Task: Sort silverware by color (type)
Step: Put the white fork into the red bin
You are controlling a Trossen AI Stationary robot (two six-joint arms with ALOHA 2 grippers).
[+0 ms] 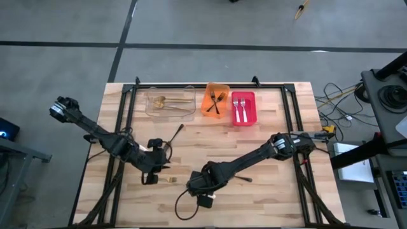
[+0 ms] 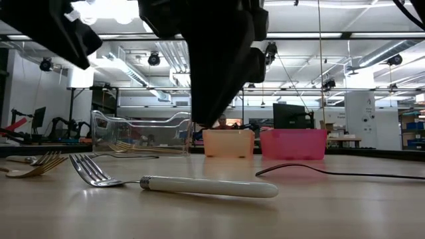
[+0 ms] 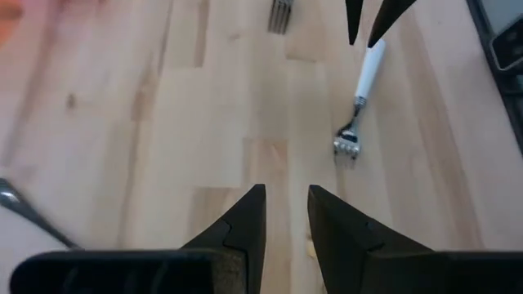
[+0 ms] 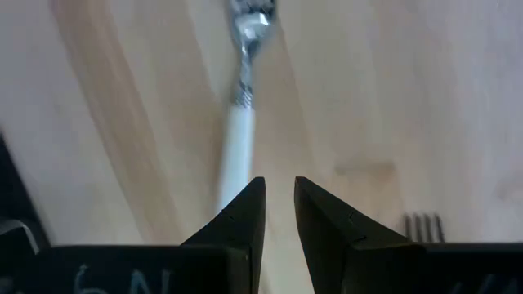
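Fork (image 2: 179, 185) with smooth pale handle and shiny tines lies flat on the wood-plank surface (image 1: 267, 140), long axis crosswise in the low view, tines left. Right gripper (image 4: 279, 214) hovers over its handle, slightly parted, empty. Left gripper (image 3: 286, 219) nearby, slightly parted, empty.

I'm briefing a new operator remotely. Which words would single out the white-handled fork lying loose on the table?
Start at the wooden table and go to its front edge, far from the three plastic bins. The silver fork with the white handle lies flat there, beneath the right gripper. Its pale handle distinguishes it from the gold fork beside it.
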